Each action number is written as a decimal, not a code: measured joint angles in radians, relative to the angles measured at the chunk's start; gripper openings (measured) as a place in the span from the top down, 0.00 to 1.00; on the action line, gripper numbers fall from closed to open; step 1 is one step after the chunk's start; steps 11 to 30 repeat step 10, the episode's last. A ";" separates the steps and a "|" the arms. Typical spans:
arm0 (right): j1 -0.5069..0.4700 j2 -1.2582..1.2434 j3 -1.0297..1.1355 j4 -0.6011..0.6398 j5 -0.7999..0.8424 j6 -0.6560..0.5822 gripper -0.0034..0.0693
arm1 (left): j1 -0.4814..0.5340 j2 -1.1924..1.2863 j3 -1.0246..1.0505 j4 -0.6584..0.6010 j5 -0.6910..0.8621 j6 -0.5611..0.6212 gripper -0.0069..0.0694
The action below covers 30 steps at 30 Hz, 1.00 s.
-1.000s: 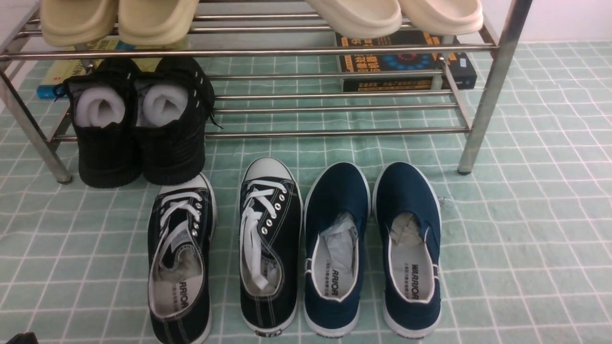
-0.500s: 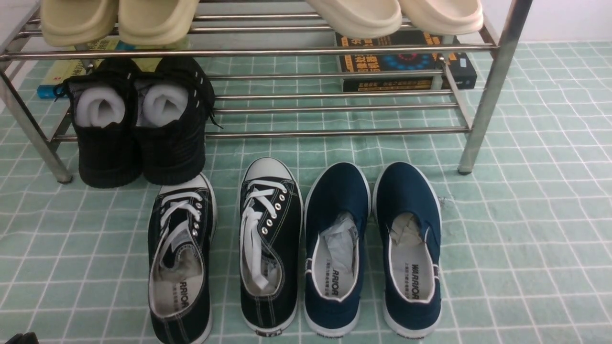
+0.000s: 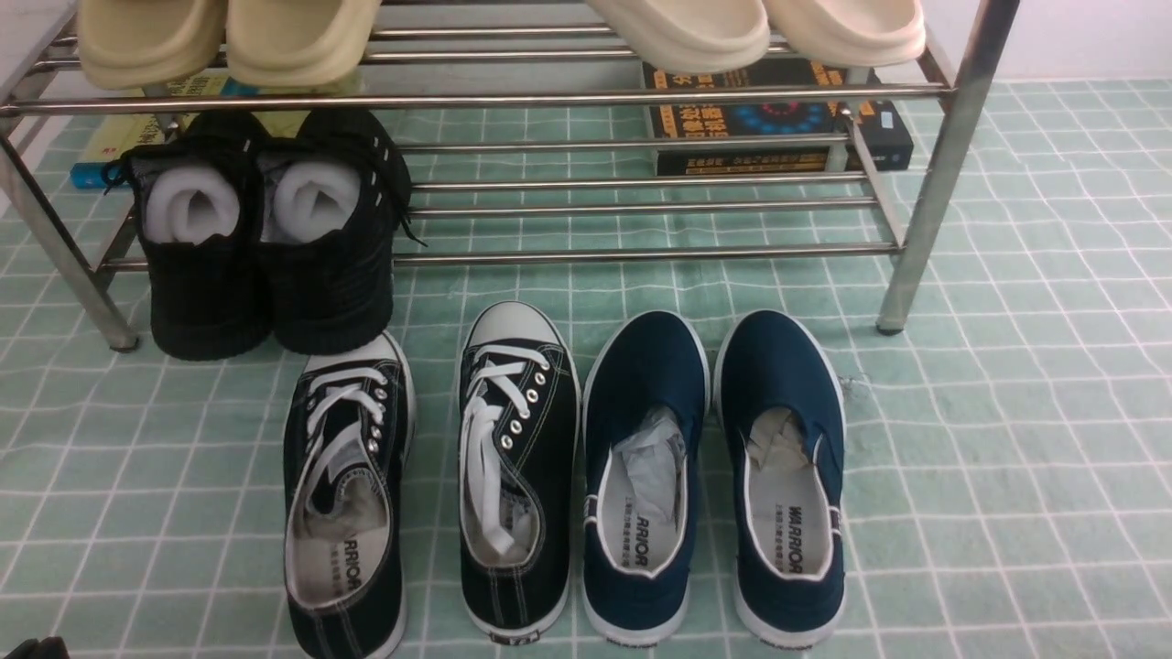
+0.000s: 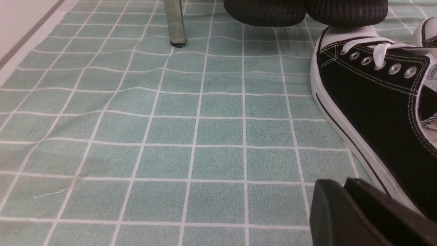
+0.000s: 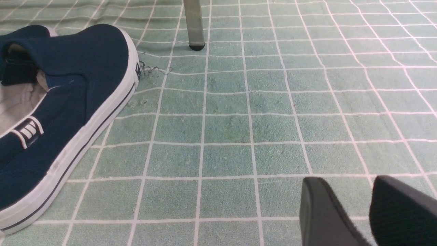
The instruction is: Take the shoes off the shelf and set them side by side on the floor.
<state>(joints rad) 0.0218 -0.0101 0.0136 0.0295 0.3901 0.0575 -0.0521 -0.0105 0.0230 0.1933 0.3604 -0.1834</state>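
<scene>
The sneakers point(image 3: 430, 476) are lying side by side on the floor point(image 3: 1007, 458), at six o'clock from the shelf point(image 3: 641, 174) (one toe tucking under black shoes point(image 3: 265, 229)). The left gripper point(image 4: 344, 191) is showing fingers together, the right gripper point(image 5: 351, 191) slightly apart; both are cropped.

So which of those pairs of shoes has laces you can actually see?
The black canvas sneakers on the green floor, with white laces. The navy slip-ons beside them have none; the all-black pair holds foam rolls.
</scene>
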 joint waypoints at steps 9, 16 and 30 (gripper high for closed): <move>0.000 0.000 0.000 0.000 0.000 0.000 0.63 | 0.000 0.000 0.000 0.004 0.002 0.000 0.80; 0.000 0.000 0.000 0.000 0.000 0.000 0.63 | 0.000 0.000 0.000 0.004 0.002 0.000 0.80; 0.000 0.000 0.000 0.000 0.000 0.000 0.63 | 0.000 0.000 0.000 0.004 0.002 0.000 0.80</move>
